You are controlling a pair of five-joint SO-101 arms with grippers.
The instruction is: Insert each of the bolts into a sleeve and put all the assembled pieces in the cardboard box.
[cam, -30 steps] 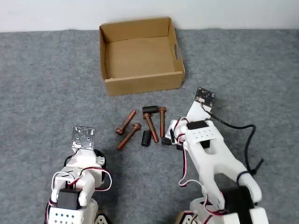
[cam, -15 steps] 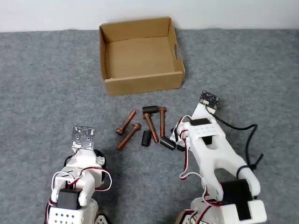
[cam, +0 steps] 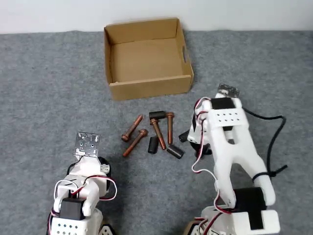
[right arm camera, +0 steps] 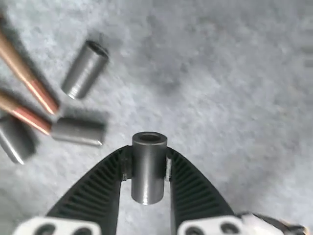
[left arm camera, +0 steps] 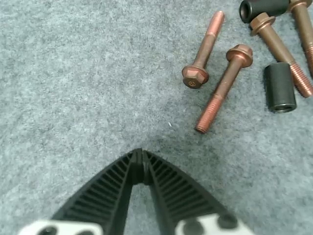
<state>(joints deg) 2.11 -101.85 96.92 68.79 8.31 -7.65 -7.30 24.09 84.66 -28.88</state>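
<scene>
Since a second ago the right arm [cam: 227, 142] has swung rightward off the cluster of parts, while the left arm [cam: 85, 166] has stayed where it was, at the near edge of the grey mat [cam: 49, 88].

From the high view, the cardboard box [cam: 149, 87] sits open at the far side. Four bolts [cam: 135, 142] lie between it and the arms, their long axes running roughly toward and away from the box. Loose sleeves [cam: 175, 151] lie flat among them, one of them crosswise at the head of a bolt. The right gripper [cam: 190, 138] hangs just beside this cluster.

From the left wrist view, the left gripper [left arm camera: 142, 157] has its fingers pressed together with nothing between them, above bare mat. The nearest bolt [left arm camera: 222, 88] points its threaded end toward that gripper, head away. Its neighbour [left arm camera: 203, 49] lies the other way round, hex head nearer.

From the right wrist view, the right gripper [right arm camera: 146, 157] pinches a dark sleeve [right arm camera: 148, 171] across its barrel, its long axis running along the fingers and its open bore facing outward past their tips. It is raised above the mat. Three other sleeves [right arm camera: 85, 69] lie flat beyond, beside two bolt tips [right arm camera: 24, 73].
</scene>
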